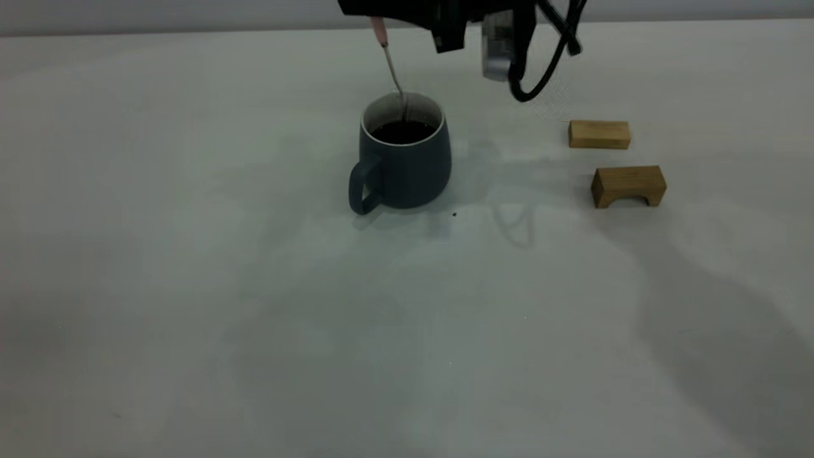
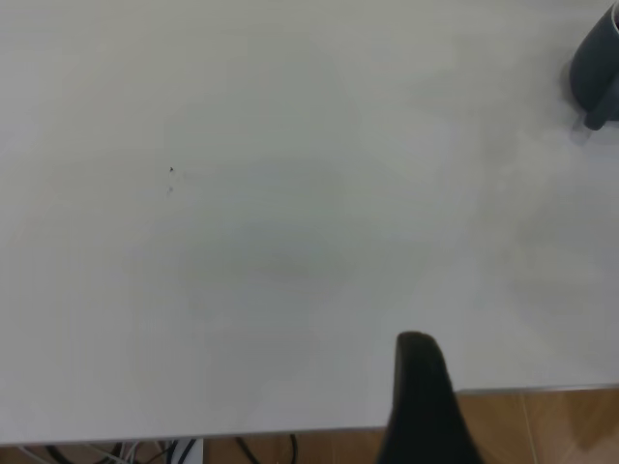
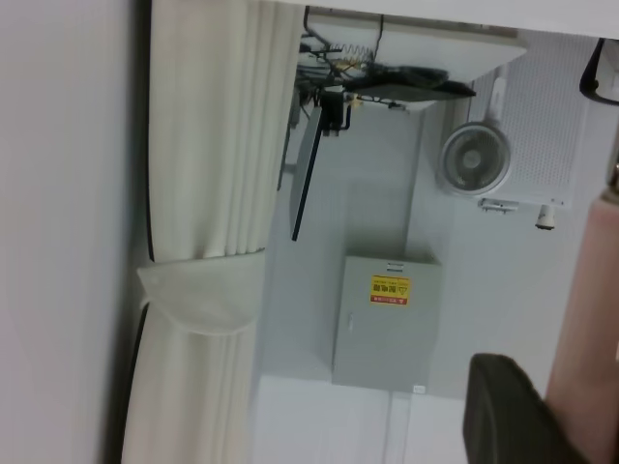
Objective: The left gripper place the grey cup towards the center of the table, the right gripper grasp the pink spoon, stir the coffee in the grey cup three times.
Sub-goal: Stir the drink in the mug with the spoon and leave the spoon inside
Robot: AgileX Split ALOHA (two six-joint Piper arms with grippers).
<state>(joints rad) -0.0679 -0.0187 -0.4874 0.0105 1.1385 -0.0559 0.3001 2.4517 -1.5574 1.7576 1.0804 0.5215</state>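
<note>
Spoon (image 1: 389,60), slim, stiff and light: my right tool (image 1: 407,9) grasps its pink handle top, bowl dipped in coffee (image 1: 402,131) inside grey cup (image 1: 402,159), mid-tabletop (image 1: 191,286).

Left tool (image 2: 421,406): open, empty.

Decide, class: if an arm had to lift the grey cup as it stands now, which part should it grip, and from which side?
Grip the loop handle of the grey cup, coming from the exterior view's lower left, where it juts out unobstructed. The pink spoon and coffee rule out a top grasp.
</note>
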